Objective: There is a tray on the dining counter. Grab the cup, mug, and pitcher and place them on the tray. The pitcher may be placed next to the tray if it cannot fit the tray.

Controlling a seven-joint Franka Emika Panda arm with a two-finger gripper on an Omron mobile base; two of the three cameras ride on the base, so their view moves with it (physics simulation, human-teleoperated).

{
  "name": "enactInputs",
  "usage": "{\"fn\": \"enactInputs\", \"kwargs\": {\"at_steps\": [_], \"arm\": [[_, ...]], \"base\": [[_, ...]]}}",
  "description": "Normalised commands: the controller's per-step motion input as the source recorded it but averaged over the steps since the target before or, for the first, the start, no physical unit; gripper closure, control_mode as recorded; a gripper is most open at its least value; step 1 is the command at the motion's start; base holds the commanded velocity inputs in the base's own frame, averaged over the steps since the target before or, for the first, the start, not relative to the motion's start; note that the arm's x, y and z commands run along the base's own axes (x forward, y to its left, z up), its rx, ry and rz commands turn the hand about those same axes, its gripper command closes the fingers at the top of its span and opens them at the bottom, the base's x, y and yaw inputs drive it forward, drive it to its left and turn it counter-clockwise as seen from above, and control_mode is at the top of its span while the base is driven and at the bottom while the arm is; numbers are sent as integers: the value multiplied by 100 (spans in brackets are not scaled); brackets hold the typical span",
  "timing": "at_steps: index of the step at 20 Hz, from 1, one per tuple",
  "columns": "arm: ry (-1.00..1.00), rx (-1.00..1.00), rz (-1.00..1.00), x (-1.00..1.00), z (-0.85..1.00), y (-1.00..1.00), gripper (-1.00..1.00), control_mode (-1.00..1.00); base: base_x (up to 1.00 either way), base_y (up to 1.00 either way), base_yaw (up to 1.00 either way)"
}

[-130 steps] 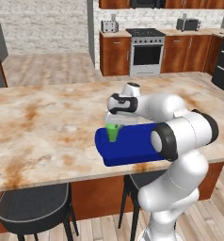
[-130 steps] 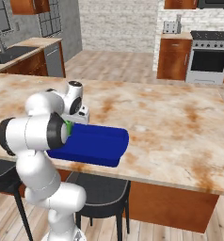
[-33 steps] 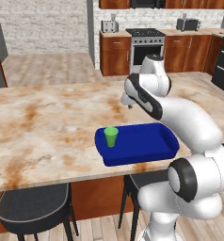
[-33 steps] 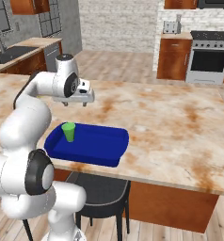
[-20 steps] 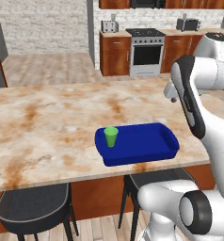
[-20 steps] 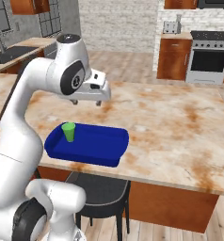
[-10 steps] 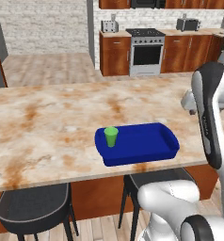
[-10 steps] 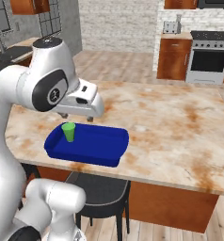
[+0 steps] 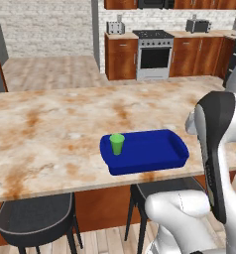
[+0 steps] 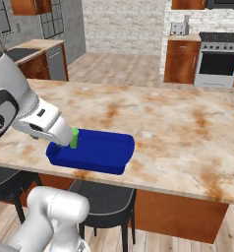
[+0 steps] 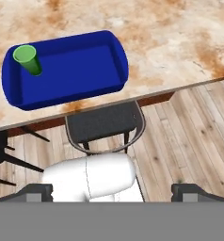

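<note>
Now the cup point(image 9: 117, 144) stands alone in the tray point(image 9: 159, 159) while the gripper point(image 11: 112, 190), jaws wide and empty, has swung off rightward, leaving mug and pitcher to fetch.

The tray point(image 9: 162, 151) is sitting near the front edge of the dining counter point(image 9: 50, 124), with the cup point(image 9: 117, 144) standing upright in its left end; the rest of the tray floor is lying bare, leaving open room to its right. The marble around and behind the tray is lying open on all sides. Below the counter edge, dark stools point(image 11: 104, 123) are taking up the floor space.
</note>
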Motion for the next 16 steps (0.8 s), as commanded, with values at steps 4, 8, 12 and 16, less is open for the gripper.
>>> {"fn": "enactInputs", "kwargs": {"at_steps": [4, 8, 12, 16], "arm": [[-3, 0, -3, -17, 5, 46, -100, -100], [-1, 0, 0, -5, 0, 0, -100, 100], [0, 0, 0, 0, 0, 0, -100, 100], [0, 0, 0, 0, 0, 0, -100, 100]], "base": [[0, 0, 0], [-13, -5, 0], [-38, -69, 1], [-58, -100, 16]]}}
